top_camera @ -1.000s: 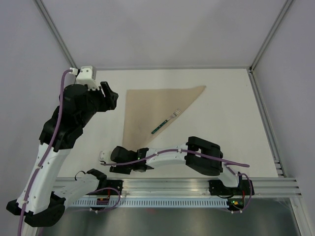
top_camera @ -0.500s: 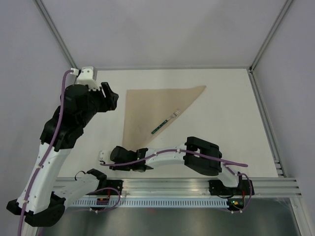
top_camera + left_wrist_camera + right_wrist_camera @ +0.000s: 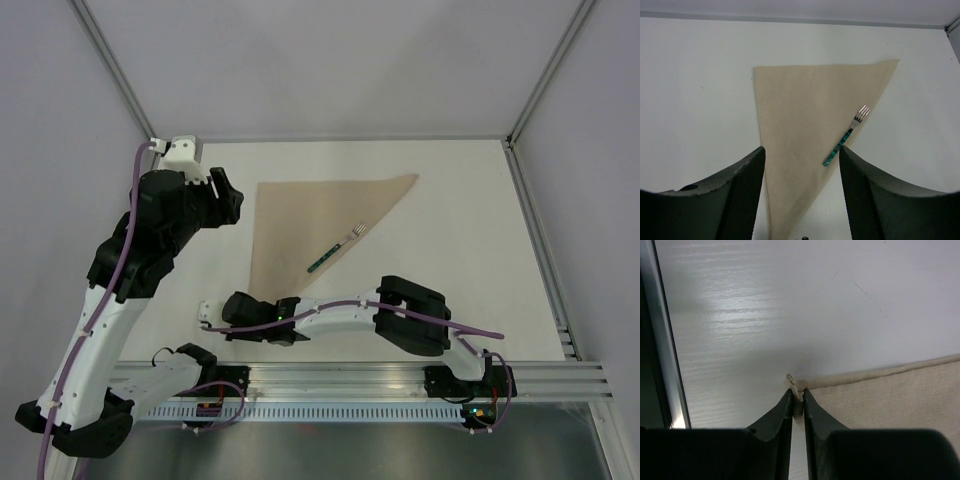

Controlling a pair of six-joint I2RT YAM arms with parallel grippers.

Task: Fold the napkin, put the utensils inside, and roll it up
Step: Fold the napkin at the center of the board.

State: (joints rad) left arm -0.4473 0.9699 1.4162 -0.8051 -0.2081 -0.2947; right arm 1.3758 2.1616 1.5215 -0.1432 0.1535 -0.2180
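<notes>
napkin (image 3: 890, 400) corner pinched by right pincer (image 3: 797, 399); fork (image 3: 337, 248) lies along its edge.

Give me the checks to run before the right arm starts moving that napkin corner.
1. Right pincer shut on the napkin's near corner: ok.
2. Napkin folded into a flat triangle: ok.
3. Fork fully on the cloth: cannot tell; the handle lies on it, the tines sit right at the slanted edge.
4. Left pincer open, holding nothing: ok.
5. Other utensils placed: cannot tell; only the fork shows.
</notes>
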